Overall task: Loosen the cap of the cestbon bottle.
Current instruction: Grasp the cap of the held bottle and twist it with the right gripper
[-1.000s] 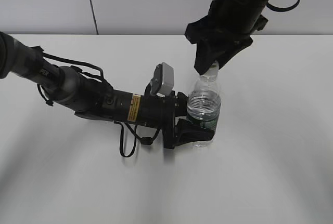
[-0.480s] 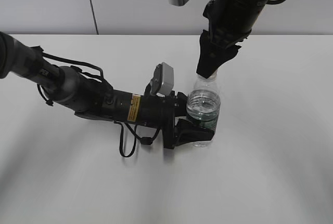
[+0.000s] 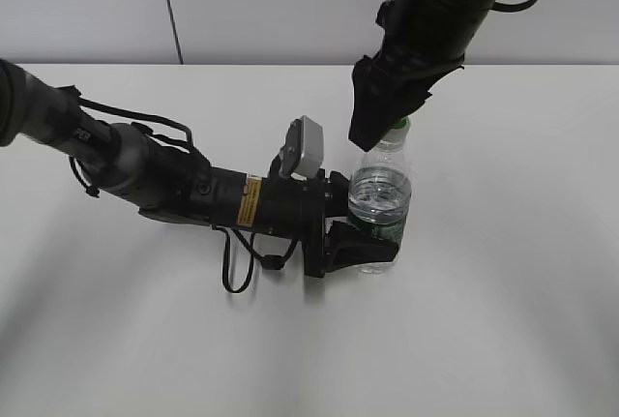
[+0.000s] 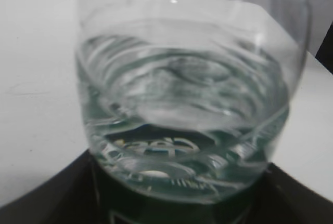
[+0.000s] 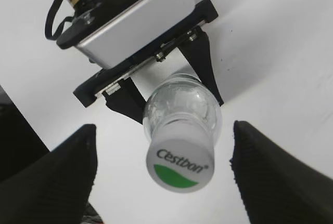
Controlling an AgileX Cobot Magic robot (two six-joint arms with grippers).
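The cestbon bottle (image 3: 379,194) stands upright on the white table, clear, part full of water, with a dark green label low down. My left gripper (image 3: 354,248) is shut on its lower body. In the left wrist view the bottle (image 4: 187,94) fills the frame above the dark jaws (image 4: 182,208). The cap (image 5: 179,169), white with a green patch and "Cestbon" lettering, sits on the neck. My right gripper (image 5: 164,128) is open, one black finger on each side of the cap with clear gaps. In the exterior view it (image 3: 372,132) hangs just left of the cap (image 3: 398,127).
The left arm (image 3: 164,180) lies low across the table from the left, with a loose black cable loop (image 3: 237,267) beneath it. The white table (image 3: 503,291) ends at a grey wall at the back.
My right gripper, which covered the cap earlier, has turned and shifted a little left, so the cap's green top now shows beside it. The left gripper and bottle have not moved.
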